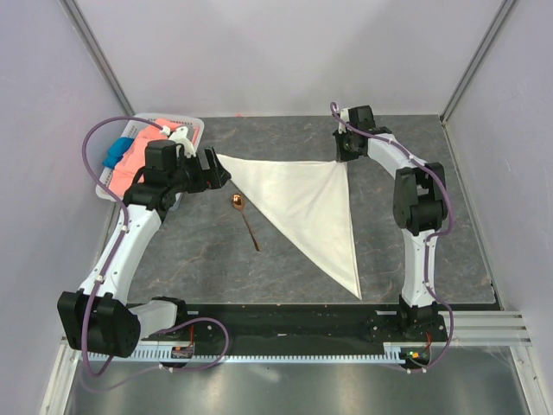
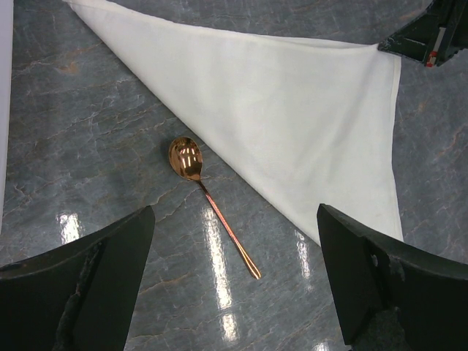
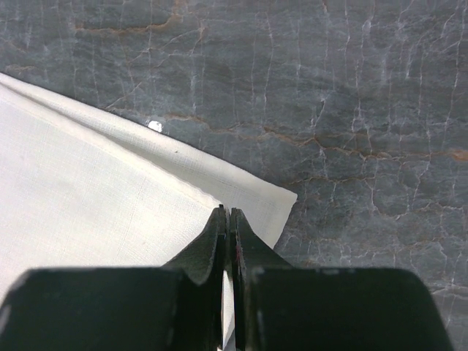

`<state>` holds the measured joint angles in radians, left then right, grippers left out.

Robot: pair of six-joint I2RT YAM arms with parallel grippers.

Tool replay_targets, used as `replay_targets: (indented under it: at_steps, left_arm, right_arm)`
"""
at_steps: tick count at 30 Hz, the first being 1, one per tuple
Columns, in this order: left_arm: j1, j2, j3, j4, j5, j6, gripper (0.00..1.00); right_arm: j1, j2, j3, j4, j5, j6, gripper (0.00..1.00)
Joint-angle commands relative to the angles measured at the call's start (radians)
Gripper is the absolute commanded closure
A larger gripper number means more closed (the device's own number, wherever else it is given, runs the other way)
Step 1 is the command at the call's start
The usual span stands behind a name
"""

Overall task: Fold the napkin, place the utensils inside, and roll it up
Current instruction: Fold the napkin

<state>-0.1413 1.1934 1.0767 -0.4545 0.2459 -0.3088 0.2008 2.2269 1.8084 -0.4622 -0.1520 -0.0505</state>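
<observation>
Bench: grey marbled top; everything you are working with lies on it.
Napkin: off-white, folded into a flat triangle at mid-bench, one point toward your left arm, one by the right arm, the third toward the near edge.
Bin: white, in the far left corner, holding a pink cloth and a blue cloth.
Left end effector: fingers spread, empty, just beside the napkin's left point.
Right end effector: fingers pressed together right at the napkin's far right corner; cloth is caught between them.
Spoon: copper, on bare bench just beside the napkin's long folded edge, handle toward the near side, not touching the cloth.
</observation>
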Motion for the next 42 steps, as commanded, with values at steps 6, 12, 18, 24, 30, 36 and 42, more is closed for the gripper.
replay_targets:
  at_steps: [6, 12, 18, 24, 30, 36, 42]
  left_arm:
    - [0.003, 0.006, 0.005, 0.033, 0.024, -0.007, 0.00]
    - [0.003, 0.006, 0.003, 0.034, 0.036, -0.012, 0.00]
    - [0.003, 0.003, 0.000, 0.037, 0.049, -0.016, 0.00]
    - [0.000, 0.003, -0.015, 0.053, 0.076, -0.033, 0.00]
    - [-0.029, 0.017, -0.040, 0.096, 0.139, -0.064, 0.02]
    - [-0.142, 0.028, -0.043, 0.100, 0.079, -0.030, 0.02]
    - [-0.162, 0.022, -0.049, 0.105, 0.112, -0.049, 0.02]
  right_arm:
    - [-0.001, 0.060, 0.094, 0.074, 0.051, -0.028, 0.71]
    - [0.000, -0.050, 0.068, 0.085, 0.028, -0.019, 0.12]
    - [0.028, -0.275, -0.162, 0.123, 0.033, 0.099, 0.09]
    - [0.124, -0.519, -0.549, 0.180, -0.012, 0.300, 0.08]
    - [0.161, -0.641, -0.879, 0.333, -0.089, 0.458, 0.07]
    - [0.160, -0.633, -0.988, 0.367, -0.061, 0.472, 0.07]
    - [0.152, -0.544, -0.985, 0.320, 0.023, 0.468, 0.07]
